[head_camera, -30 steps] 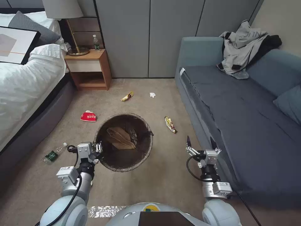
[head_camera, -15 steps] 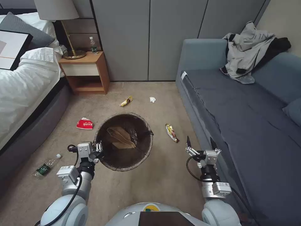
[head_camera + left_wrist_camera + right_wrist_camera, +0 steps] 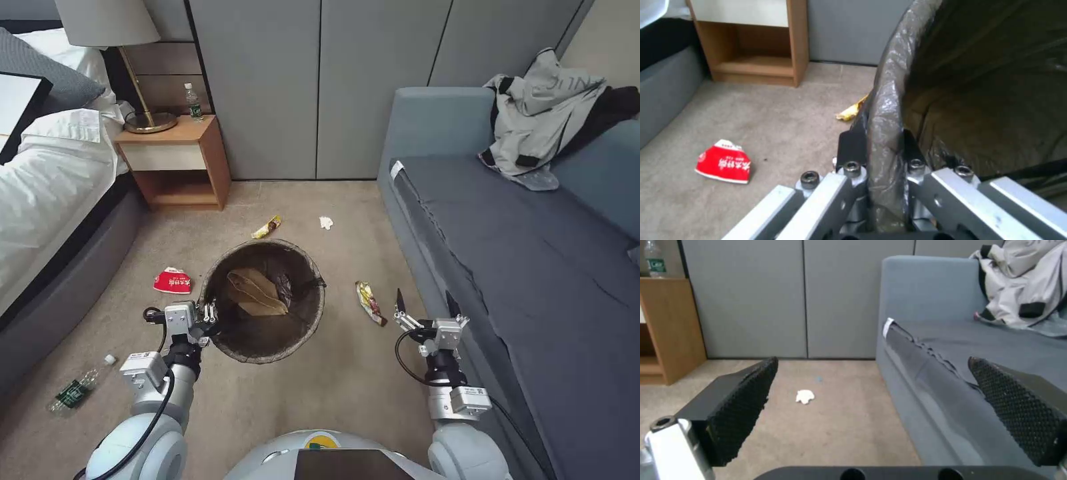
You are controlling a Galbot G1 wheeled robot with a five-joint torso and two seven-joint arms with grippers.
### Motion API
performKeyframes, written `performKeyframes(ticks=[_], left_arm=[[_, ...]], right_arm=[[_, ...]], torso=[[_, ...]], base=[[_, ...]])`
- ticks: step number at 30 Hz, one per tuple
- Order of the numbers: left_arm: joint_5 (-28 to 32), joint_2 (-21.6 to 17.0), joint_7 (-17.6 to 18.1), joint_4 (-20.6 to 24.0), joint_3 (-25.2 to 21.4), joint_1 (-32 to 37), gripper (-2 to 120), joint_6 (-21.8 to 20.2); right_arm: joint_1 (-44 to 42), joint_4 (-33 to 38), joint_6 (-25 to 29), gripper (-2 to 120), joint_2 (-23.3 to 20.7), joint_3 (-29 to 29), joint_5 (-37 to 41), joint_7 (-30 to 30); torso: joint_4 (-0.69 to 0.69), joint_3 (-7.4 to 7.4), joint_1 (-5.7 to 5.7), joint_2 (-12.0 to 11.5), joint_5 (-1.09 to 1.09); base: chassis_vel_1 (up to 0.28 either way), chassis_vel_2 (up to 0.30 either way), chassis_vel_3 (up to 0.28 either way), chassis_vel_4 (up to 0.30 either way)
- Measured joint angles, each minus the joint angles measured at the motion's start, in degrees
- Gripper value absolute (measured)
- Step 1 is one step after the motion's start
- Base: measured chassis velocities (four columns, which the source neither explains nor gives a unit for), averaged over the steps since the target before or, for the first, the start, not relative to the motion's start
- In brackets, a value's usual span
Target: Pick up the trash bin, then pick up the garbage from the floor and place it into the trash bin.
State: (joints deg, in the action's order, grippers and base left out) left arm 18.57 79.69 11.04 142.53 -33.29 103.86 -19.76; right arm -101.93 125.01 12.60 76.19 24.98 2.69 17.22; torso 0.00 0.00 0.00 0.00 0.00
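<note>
While the left claw (image 3: 211, 313) is clamped on the trash bin (image 3: 263, 301) rim mid-carpet, the right claw (image 3: 425, 303) hangs apart by the sofa (image 3: 507, 267). Left wrist: fingers (image 3: 851, 146) pinch the bag-lined rim; red cup (image 3: 723, 162), print unreadable. Right wrist: pads (image 3: 744, 400) wide apart, tissue (image 3: 805, 396) on the carpet.

- I'm driving in a bedroom, home or perhaps hotel; I can't tell which.
- At ten o'clock, a bed (image 3: 47, 173) with white bedding and a grey pillow.
- At eleven, a wooden nightstand (image 3: 175, 160) carrying a brass lamp (image 3: 127, 67).
- At twelve, grey wardrobe doors (image 3: 320, 87).
- At two, a blue sofa (image 3: 520, 253) with a jacket (image 3: 547, 113) thrown over it.
- Beige carpet (image 3: 333, 393) underfoot.
</note>
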Motion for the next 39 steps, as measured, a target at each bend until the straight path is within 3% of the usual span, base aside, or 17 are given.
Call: performKeyframes(ticks=[21,39], left_arm=[[-0.01,0.22,0.03,0.40,-0.14,0.14,2,0.00],[-0.04,0.76,0.06,0.72,-0.70,0.84,2,-0.06]], right_arm=[[0.84,-0.27,-0.68,100,-0.75,-0.69,0.91,0.11],[14.52,-6.58,-9.35,100,-9.95,-4.52,8.80,-4.48]], torso=[[0.00,0.00,0.00,0.00,0.00],[0.01,0.00,0.00,0.00,0.01]], base=[[-0.079,0.078,0.081,-0.077],[0.000,0.000,0.000,0.000]])
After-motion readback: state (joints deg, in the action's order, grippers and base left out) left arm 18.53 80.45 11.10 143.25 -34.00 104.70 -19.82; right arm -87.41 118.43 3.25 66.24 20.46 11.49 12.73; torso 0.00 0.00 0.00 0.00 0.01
